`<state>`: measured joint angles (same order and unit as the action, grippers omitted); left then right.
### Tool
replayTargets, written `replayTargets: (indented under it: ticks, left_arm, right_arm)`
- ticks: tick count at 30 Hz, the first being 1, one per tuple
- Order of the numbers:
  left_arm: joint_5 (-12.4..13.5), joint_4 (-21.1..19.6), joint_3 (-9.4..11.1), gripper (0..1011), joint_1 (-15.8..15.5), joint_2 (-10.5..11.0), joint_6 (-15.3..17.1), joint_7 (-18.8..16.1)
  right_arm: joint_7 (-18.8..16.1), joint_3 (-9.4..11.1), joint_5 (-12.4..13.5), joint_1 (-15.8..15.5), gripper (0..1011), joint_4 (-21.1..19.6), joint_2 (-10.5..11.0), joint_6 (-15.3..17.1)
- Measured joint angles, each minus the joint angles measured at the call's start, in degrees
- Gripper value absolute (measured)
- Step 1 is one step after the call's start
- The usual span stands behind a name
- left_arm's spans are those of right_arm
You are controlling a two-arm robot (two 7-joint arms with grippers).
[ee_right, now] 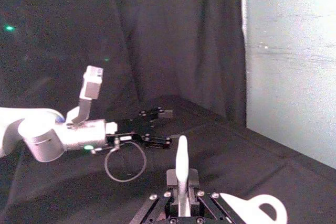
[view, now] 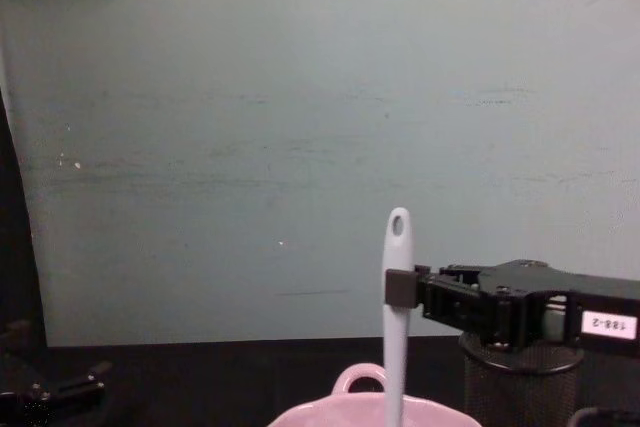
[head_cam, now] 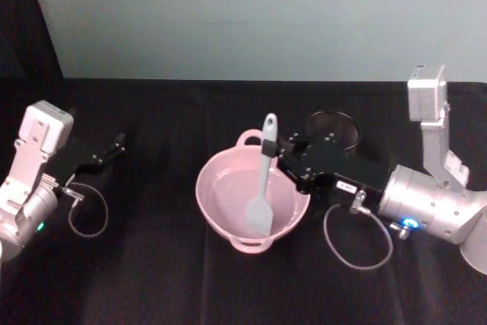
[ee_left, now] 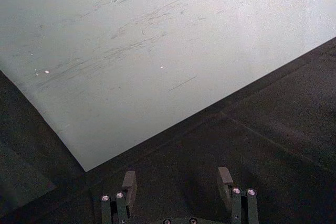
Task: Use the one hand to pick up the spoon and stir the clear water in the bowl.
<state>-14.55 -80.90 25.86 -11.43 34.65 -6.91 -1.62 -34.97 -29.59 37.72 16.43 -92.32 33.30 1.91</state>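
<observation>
Jaws of the right hand closed flat on the upper handle of the spoon, just below the small oval hole at its end. In the chest view the same grip sits at centre right of the frame, with the spoon standing nearly upright and its holed tip clear above the jaws. The spoon's broad end lies inside the bowl, low on the inner wall on the side toward the bottom of the head frame; whether it touches cannot be told. The bowl stands at frame centre on the black tabletop, its loop handle pointing toward the top of the frame. Just right of the bowl and behind the right hand stands a black mesh cup. The silver-grey wrist reaches in from the right edge, a cable loop lying beneath it. At the far left of the frame the left hand rests low over the tabletop, well apart from the bowl; its wrist view shows the jaws of that hand standing wide apart.
</observation>
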Motion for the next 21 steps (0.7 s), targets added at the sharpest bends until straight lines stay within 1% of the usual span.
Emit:
replayTargets:
  ticks: [5,12,17,18,21]
  left_arm:
    - [0.00,0.00,0.00,1011,0.00,0.00,0.00,0.00]
    - [0.00,0.00,0.00,1011,0.00,0.00,0.00,0.00]
    - [0.00,0.00,0.00,1011,0.00,0.00,0.00,0.00]
    - [0.00,0.00,0.00,1011,0.00,0.00,0.00,0.00]
    - [0.00,0.00,0.00,1011,0.00,0.00,0.00,0.00]
  right_arm:
    - [-0.91,-1.32,-0.32,0.63,109,0.70,-1.26,0.02]
    - [-1.01,-3.01,-1.46,2.26,109,2.65,-3.64,0.09]
    - [0.84,-3.56,-3.21,3.24,109,4.43,-5.97,-0.75]
    - [1.57,-3.68,-3.85,3.64,109,5.27,-6.88,-1.07]
    - [2.56,-3.82,-5.05,4.50,109,7.15,-8.60,-1.77]
